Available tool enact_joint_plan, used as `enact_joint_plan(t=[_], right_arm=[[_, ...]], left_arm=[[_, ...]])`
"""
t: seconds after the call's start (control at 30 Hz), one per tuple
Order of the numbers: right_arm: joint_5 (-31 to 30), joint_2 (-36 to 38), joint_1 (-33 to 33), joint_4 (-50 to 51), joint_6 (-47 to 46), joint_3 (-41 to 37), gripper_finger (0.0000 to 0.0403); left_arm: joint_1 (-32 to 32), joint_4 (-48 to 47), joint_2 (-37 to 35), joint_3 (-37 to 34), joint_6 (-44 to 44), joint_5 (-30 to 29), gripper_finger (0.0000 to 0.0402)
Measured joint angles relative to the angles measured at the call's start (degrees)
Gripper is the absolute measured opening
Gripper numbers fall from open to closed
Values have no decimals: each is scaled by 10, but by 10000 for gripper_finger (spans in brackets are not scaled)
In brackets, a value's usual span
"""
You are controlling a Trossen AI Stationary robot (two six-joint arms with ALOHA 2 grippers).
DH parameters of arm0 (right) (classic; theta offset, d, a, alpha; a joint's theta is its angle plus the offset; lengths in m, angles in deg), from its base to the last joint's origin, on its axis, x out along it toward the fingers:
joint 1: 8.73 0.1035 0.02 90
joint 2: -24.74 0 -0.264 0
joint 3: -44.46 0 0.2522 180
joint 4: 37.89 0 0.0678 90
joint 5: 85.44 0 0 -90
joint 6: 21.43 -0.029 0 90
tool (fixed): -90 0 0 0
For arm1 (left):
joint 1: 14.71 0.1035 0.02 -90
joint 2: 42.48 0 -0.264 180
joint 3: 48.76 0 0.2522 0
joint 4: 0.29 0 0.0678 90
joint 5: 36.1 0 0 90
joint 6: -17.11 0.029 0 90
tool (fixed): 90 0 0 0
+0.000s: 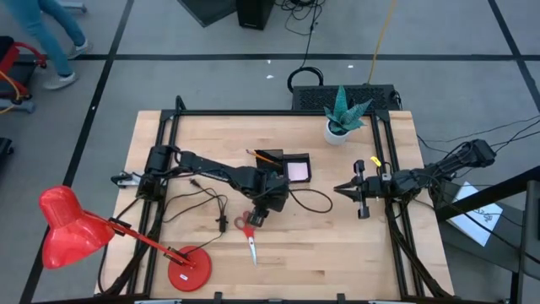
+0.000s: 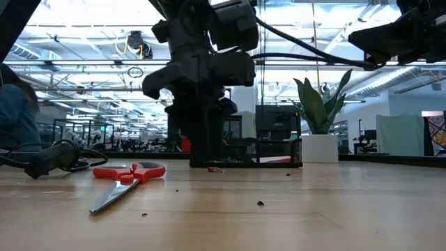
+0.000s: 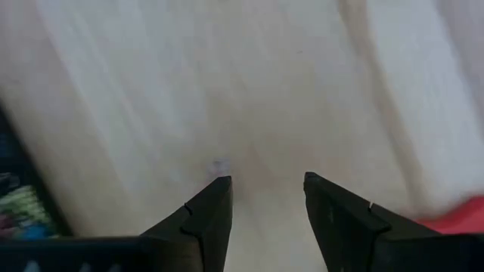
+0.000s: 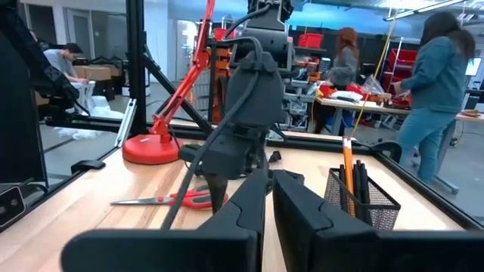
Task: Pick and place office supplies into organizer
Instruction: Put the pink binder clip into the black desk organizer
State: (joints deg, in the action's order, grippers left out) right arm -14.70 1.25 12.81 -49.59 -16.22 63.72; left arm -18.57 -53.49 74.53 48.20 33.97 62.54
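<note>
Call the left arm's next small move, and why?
Probably lower the left pincer straight down. Its fingers are open and empty over bare table, with a tiny speck just ahead of them, beside the scissors and in front of the organizer. The right pincer waits shut at the right side.

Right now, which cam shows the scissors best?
The high view: the scissors lie whole on the table, red handles toward the left gripper, blades pointing away from it. The low view shows them edge-on; the right wrist view, small and partly behind the left arm; the left wrist view, only a red blur.
</note>
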Motion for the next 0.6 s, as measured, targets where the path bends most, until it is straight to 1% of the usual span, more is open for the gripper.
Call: enact_joint_plan(t=[0.1, 0.27, 0.37, 0.47, 0.6], right_arm=[[0, 0, 0, 0, 0, 0, 18], [0, 0, 0, 0, -2, 0, 18], [0, 0, 0, 0, -2, 0, 18], [0, 0, 0, 5, -9, 0, 18], [1, 0, 0, 6, -11, 0, 18]], left_arm=[[8, 2, 0, 0, 20, -13, 173], [29, 3, 0, 0, 25, -11, 172], [42, 5, 0, -2, 25, 13, 172], [50, 26, 0, -21, 26, 42, 172], [56, 38, 0, -44, 27, 58, 172]])
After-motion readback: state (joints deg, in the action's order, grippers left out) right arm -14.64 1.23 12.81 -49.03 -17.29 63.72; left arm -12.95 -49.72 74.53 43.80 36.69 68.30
